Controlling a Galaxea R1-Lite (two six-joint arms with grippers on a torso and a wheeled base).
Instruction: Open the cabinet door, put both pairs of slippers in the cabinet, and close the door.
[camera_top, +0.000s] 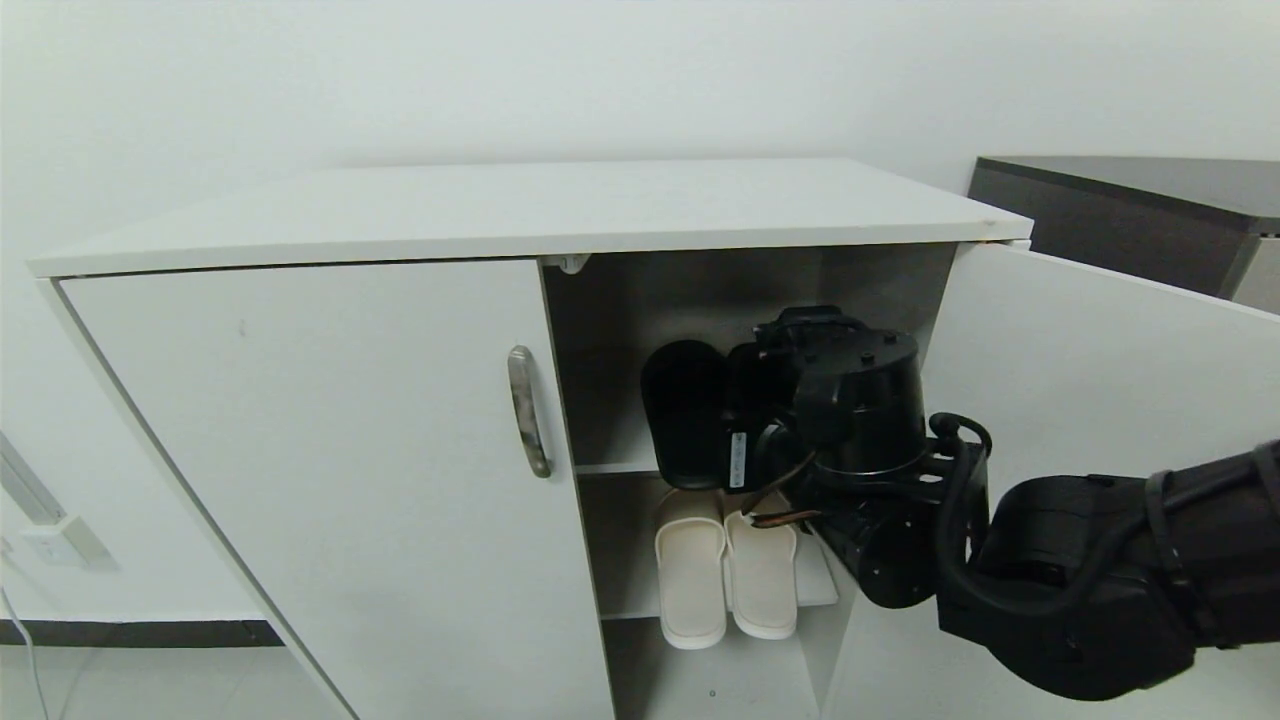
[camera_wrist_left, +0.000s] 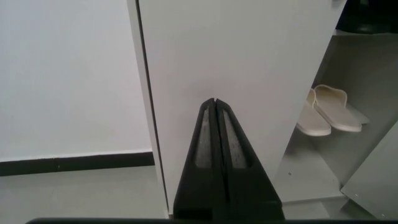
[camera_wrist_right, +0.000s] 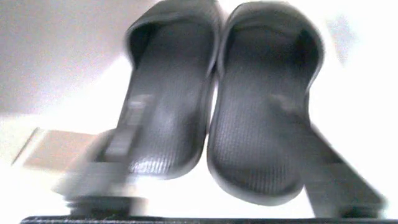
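The white cabinet (camera_top: 520, 215) has its right door (camera_top: 1080, 340) swung open and its left door (camera_top: 320, 450) closed. A pair of white slippers (camera_top: 725, 575) (camera_wrist_left: 326, 111) lies side by side on the middle shelf. My right gripper (camera_top: 745, 440) (camera_wrist_right: 217, 180) is inside the open half at the upper shelf, closing by a pair of black slippers (camera_top: 685, 415) (camera_wrist_right: 217, 106). They rest on the shelf, toes to the back. My left gripper (camera_wrist_left: 214, 102) is shut and empty, low in front of the closed left door (camera_wrist_left: 236, 50).
A metal handle (camera_top: 528, 410) sits on the left door's inner edge. A dark grey unit (camera_top: 1130, 200) stands behind the open door at the right. A wall socket (camera_top: 60, 540) is low on the left wall. Free space remains on the bottom shelf (camera_top: 715, 680).
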